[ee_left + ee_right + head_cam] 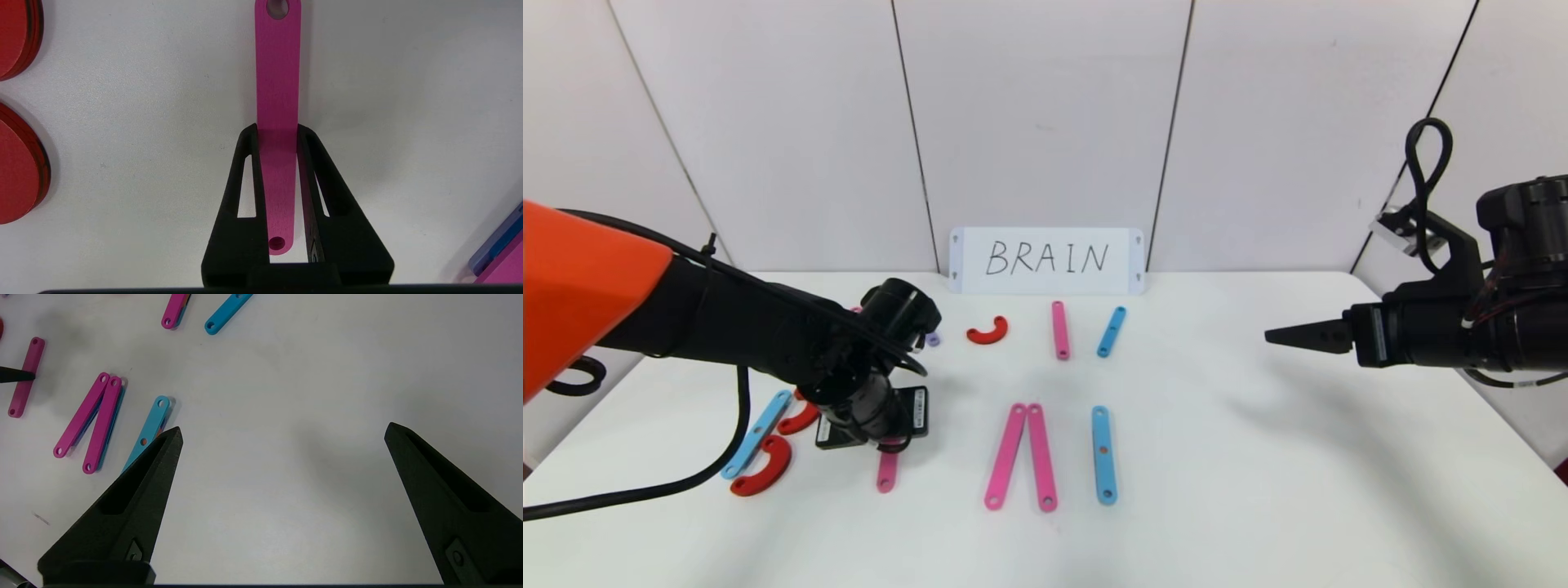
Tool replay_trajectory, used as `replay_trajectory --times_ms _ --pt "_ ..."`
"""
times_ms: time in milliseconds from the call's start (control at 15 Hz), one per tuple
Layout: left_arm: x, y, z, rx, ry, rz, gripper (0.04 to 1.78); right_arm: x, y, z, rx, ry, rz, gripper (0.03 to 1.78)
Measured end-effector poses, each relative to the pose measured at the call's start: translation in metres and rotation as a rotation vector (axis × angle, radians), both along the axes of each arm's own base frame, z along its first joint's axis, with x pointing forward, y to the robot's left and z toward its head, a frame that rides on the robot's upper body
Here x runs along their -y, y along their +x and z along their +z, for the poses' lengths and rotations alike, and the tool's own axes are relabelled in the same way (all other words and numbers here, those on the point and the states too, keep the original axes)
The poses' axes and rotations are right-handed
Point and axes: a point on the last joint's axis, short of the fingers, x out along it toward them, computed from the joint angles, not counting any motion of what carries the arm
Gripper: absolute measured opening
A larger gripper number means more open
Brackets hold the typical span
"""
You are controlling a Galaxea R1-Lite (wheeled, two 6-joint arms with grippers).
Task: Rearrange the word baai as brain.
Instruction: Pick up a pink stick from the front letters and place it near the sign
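The letter pieces lie flat on the white table (1258, 457). At the left are a blue strip (757, 433) and two red curves (764, 467) (799, 418). My left gripper (889, 445) points down, shut on a pink strip (887, 472). In the left wrist view the fingertips (250, 134) press both edges of this strip (278, 81) where my left gripper (278, 130) holds it. Two pink strips (1006, 457) (1042, 459) form a narrow upside-down V. A blue strip (1103, 454) lies right of them. My right gripper (1278, 335) (284, 430) is open and empty above the table's right side.
A red curve (988, 331), a pink strip (1059, 329) and a blue strip (1111, 331) lie farther back. A short purple strip (933, 338) peeks from behind my left wrist. The white BRAIN card (1046, 260) leans on the back wall.
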Motion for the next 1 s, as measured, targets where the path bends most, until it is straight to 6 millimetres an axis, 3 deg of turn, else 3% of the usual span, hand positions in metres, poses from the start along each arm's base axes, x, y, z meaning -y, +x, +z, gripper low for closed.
replay_trajectory --times_ms 333,733,1000 --pt "0.000 -0.002 0.013 0.034 -0.010 -0.017 0.27 0.000 -0.001 0.001 0.002 0.003 -0.002 1.73" --pt "0.006 0.008 0.067 0.206 -0.040 -0.151 0.27 0.000 -0.002 0.002 0.005 0.003 -0.004 1.73" --pt "0.024 0.018 0.101 0.314 -0.138 -0.309 0.27 0.001 -0.002 0.002 0.005 0.005 -0.005 1.73"
